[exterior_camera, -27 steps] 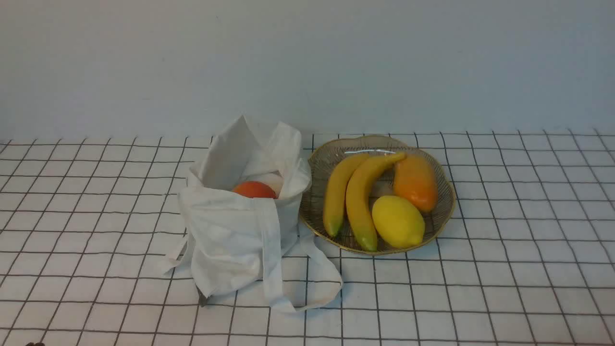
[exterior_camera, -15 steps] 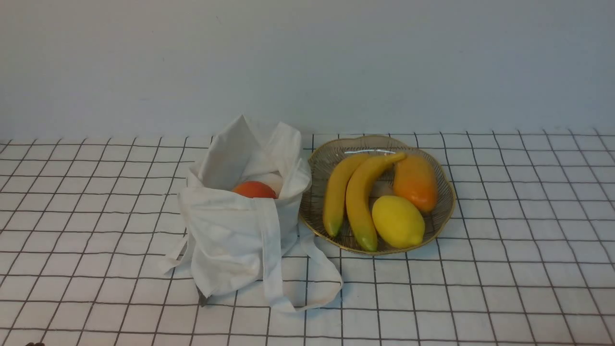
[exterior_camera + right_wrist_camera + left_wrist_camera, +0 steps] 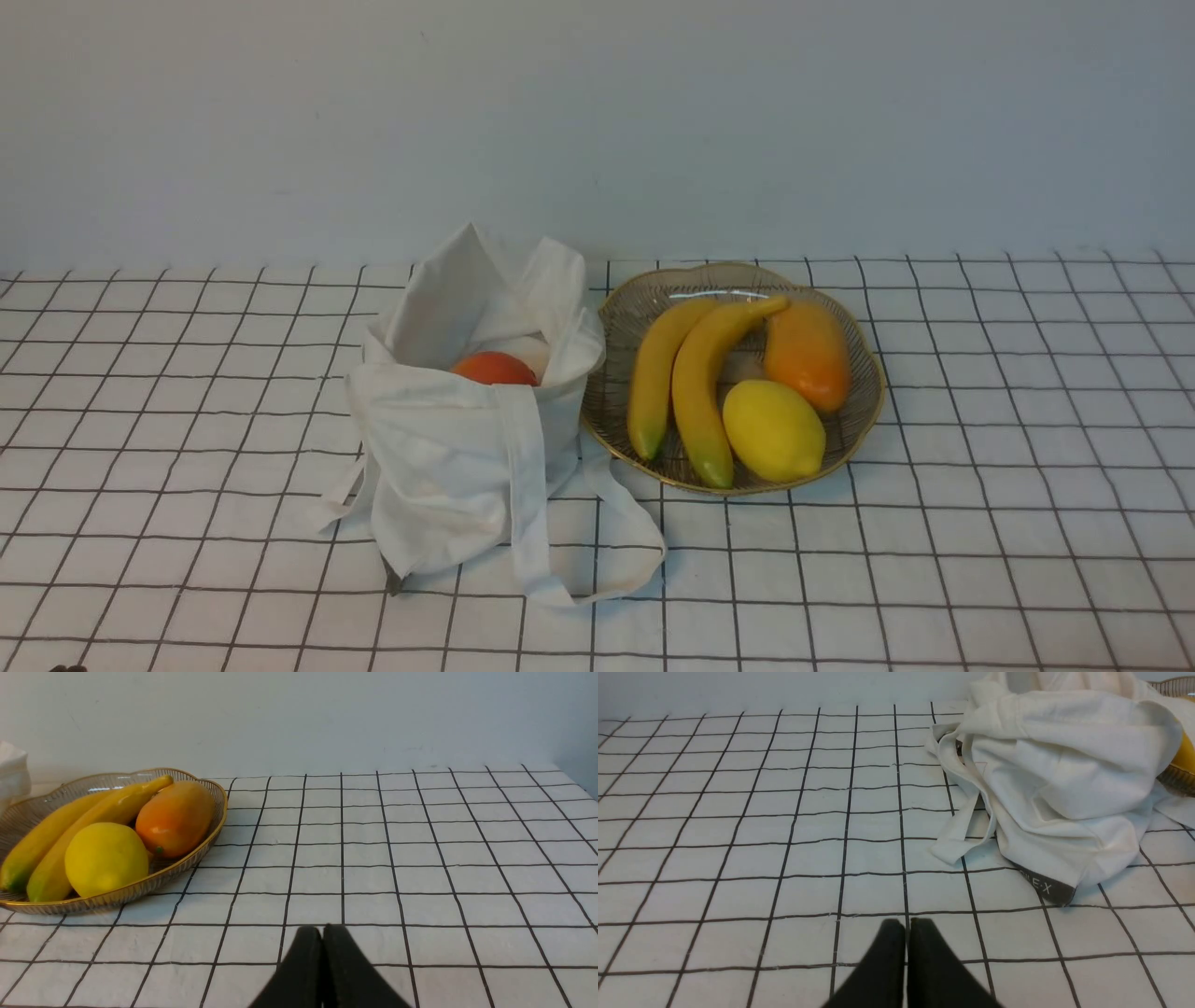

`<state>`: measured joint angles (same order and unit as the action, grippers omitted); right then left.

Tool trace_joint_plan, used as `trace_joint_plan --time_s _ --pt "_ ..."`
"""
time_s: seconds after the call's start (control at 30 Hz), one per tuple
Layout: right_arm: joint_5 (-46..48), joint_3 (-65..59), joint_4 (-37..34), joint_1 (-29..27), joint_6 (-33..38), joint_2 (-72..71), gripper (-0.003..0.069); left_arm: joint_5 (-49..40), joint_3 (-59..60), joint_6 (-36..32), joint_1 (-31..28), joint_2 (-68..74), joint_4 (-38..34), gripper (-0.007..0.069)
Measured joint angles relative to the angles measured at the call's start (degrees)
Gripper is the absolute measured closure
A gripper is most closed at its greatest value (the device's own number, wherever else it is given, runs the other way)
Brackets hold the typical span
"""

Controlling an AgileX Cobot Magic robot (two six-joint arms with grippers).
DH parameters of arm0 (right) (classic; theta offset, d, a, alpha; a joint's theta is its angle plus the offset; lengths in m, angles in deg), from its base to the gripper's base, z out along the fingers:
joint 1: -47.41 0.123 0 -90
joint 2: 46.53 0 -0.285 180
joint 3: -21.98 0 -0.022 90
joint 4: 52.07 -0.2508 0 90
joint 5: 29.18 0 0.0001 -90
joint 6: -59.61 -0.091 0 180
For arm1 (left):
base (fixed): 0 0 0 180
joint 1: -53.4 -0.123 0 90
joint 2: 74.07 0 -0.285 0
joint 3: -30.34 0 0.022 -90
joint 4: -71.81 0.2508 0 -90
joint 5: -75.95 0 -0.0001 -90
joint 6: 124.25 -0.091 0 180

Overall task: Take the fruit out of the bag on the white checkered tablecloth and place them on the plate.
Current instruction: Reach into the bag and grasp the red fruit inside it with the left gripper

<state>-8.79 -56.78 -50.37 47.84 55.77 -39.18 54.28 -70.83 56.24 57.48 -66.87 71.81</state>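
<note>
Resting inside the mouth of the bag (image 3: 448, 467), the fruit (image 3: 495, 368) shows only its red-orange upper part; the cloth hides the rest. Beside the bag, to its right, is the plate (image 3: 866, 425), and it holds 2 bananas (image 3: 702, 392), 1 lemon (image 3: 774, 430) and 1 mango-like fruit (image 3: 807, 357). Under everything lies the white checkered tablecloth (image 3: 1027, 560). The left gripper (image 3: 907, 926) is clenched with nothing between its tips, and the right gripper (image 3: 322, 933) is also clenched and empty. Compared with the 2 earlier front pictures, I see no change: bag, fruit and plate keep their places. For the task this means, I think, that the picking does not begin yet. The left arm probably needs to open its jaws and enter from above, carefully, because the soft cloth could be caught.
</note>
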Motion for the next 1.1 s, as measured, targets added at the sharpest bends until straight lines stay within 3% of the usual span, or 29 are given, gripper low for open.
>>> trace_joint_plan --time_s 0.73,0.83,0.93,1.0,1.1 --pt "0.0 0.0 0.0 0.0 0.0 0.0 0.0674 0.0 0.0 0.7 0.0 0.0 -0.6 0.0631" --pt "0.0 0.0 0.0 0.0 0.0 0.0 0.0674 0.0 0.0 5.5 0.0 0.0 -8.0 0.0631" --pt "0.0 0.0 0.0 0.0 0.0 0.0 0.0674 -0.4 0.0 11.8 0.0 0.0 -20.3 0.0631" --pt "0.0 0.0 0.0 0.0 0.0 0.0 0.0674 -0.5 0.0 18.1 0.0 0.0 -32.6 0.0631" --pt "0.0 0.0 0.0 0.0 0.0 0.0 0.0674 -0.4 0.0 21.6 0.0 0.0 -45.6 0.0631"
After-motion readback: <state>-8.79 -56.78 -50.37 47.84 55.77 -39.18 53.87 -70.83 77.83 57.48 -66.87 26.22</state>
